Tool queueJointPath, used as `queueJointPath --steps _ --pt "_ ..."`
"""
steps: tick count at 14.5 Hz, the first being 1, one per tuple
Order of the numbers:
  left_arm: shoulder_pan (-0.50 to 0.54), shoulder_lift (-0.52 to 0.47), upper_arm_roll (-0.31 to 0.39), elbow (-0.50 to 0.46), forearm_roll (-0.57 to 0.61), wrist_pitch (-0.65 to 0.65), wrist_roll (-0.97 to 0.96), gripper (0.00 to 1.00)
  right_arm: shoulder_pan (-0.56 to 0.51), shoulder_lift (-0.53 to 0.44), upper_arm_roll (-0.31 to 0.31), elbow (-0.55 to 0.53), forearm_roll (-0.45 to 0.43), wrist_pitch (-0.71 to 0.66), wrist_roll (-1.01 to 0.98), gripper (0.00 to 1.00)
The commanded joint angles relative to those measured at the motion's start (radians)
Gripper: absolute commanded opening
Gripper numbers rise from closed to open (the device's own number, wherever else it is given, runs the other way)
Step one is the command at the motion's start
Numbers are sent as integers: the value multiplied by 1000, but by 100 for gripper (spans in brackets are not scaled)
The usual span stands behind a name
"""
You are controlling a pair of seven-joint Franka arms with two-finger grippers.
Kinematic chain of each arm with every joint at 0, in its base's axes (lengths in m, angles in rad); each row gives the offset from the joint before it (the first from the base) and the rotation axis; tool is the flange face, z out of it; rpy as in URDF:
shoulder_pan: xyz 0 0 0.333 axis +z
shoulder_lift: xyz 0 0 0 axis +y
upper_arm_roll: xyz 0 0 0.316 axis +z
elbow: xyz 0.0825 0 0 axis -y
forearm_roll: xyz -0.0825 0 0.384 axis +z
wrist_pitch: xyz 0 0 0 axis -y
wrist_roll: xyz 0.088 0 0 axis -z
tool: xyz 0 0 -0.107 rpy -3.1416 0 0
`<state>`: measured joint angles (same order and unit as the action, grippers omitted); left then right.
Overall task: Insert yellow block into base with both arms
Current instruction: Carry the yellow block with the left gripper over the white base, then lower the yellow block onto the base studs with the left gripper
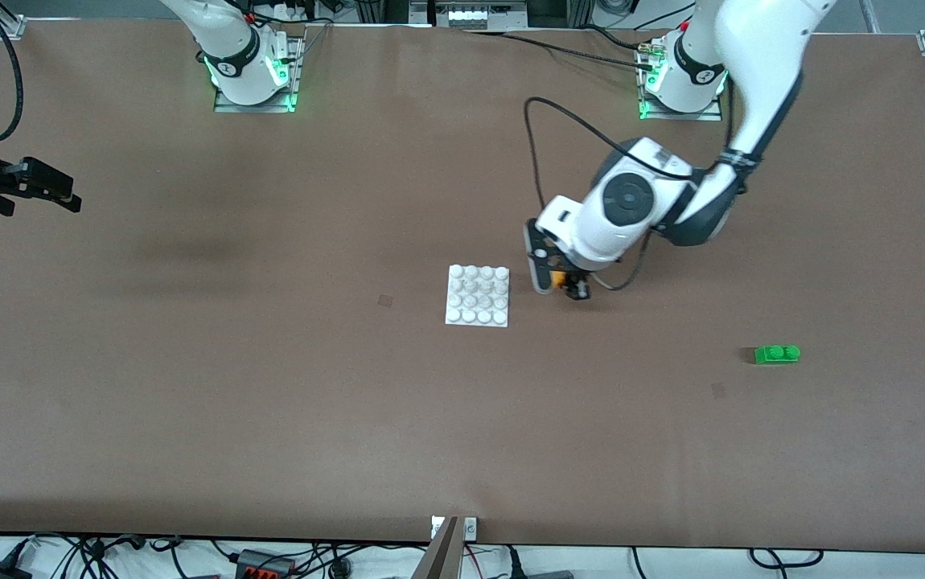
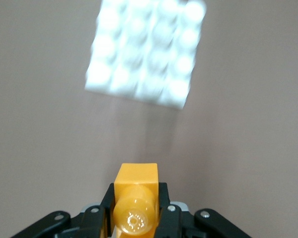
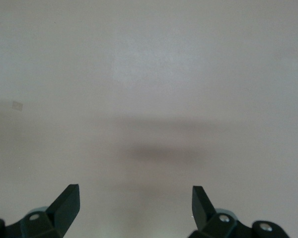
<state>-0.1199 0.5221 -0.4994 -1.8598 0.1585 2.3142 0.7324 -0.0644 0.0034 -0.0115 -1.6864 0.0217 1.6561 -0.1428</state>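
Observation:
The yellow block [image 1: 560, 279] [image 2: 135, 198] is held in my left gripper [image 1: 563, 284] [image 2: 135, 206], whose jaws are shut on its two sides. Gripper and block hang just above the table, beside the base on the left arm's side. The base [image 1: 477, 295] [image 2: 145, 50], a white square plate with a grid of round studs, lies flat near the table's middle. My right gripper [image 1: 56, 191] [image 3: 135, 198] is open with nothing between its fingers and waits over bare table at the right arm's end.
A green two-stud brick [image 1: 777, 354] lies on the table toward the left arm's end, nearer the front camera than the base. A black cable [image 1: 533, 153] loops from the left arm above the table.

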Motion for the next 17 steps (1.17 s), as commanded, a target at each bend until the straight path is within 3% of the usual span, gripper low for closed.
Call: queueJointPath --steps 1,11,17 --pt "-62 116 2 140 26 -21 -28 1 9 -3 1 13 3 -19 -8 100" --pt "-251 220 100 281 61 -19 -70 1 23 0 1 13 3 -21 -8 100" --pt "-268 269 108 320 64 -13 -67 3 23 1 1 13 3 -19 -8 100"
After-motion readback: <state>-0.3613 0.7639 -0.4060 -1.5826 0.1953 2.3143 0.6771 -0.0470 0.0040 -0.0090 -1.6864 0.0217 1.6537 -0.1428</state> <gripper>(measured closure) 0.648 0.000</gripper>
